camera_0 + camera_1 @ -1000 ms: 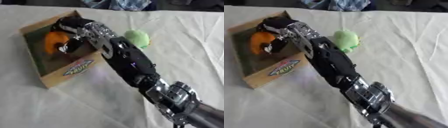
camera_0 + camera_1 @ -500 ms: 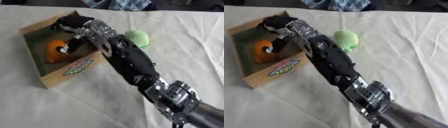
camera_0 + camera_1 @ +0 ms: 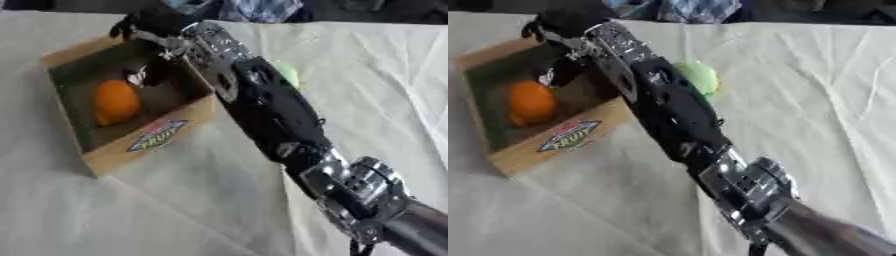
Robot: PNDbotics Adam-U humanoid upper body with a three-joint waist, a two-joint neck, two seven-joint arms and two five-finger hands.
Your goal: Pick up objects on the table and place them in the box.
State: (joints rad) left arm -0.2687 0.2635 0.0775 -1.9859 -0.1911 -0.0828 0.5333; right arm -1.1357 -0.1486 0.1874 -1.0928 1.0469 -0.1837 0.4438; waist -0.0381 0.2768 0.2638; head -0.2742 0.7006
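Already the orange fruit (image 3: 115,101) lies on the floor of the cardboard box (image 3: 153,150), towards its left wall, with nothing holding it. The right hand (image 3: 150,28) is over the box's far corner, clear of the fruit, and appears to hold nothing; its thumb is near the orange and its fingers reach out level over the far rim, but whether they are straight or curled cannot be told from either view. The left hand shows in neither view.

The step in hand looks like the withdrawal after a drop. To do it well, the arm should rise straight up before it swings anywhere, so the fingers clear the far rim and do not hook the cardboard and drag or tip the light box across the cloth-covered desk (image 3: 367,75). The fruit is round and could roll if the box is jolted, so a slow lift is the safer choice.

One more item remains outside: a light green round object (image 3: 699,77) on the desk, just right of the box and partly hidden behind the forearm. It seems the likely next pick. Since the arm lies close beside it, a sideways sweep at low height could knock it away; the hand would do better to come up, shift right, then descend onto it from above with fingers spread. Its material cannot be made out.
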